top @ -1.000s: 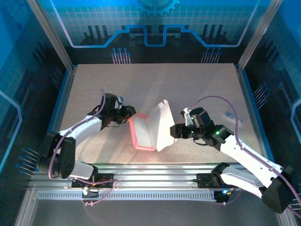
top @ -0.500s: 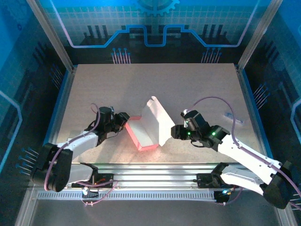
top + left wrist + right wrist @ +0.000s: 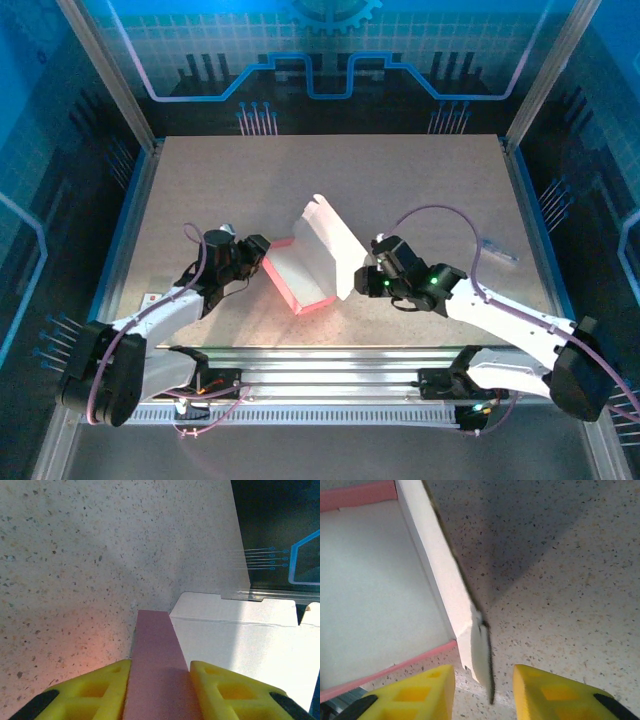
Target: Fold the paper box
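Now the paper box (image 3: 312, 262) lies half open on the table (image 3: 420, 180). On the box's left, the left gripper (image 3: 160, 667) pinches its pink flap. On the box's right, the right gripper (image 3: 484, 672) holds its fingers a little apart around a white edge, not touching it.

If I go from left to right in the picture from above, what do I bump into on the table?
Left claw → paper box, half folded up → right claw.
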